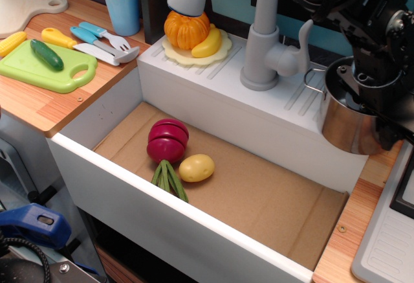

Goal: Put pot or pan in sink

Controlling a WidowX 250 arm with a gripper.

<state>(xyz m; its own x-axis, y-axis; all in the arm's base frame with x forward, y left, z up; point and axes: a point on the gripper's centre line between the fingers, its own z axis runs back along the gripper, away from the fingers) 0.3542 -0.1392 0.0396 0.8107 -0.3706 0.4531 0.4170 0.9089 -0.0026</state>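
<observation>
The shiny steel pot stands upright on the right end of the sink's white grooved back ledge, beside the grey faucet. One wire loop handle points left toward the faucet. My black gripper hangs over the pot's right half, with its fingers down at the rim. They hide most of the opening, and I cannot tell whether they are closed on the rim. The sink is a white basin with a cardboard-brown floor, lying in front of and below the pot.
A red-purple vegetable, a yellow potato and green stalks lie on the left of the sink floor. A plate with an orange and a banana sits on the ledge. A blue cup, cutlery and a green cutting board are on the left counter. A stove edge is at the right.
</observation>
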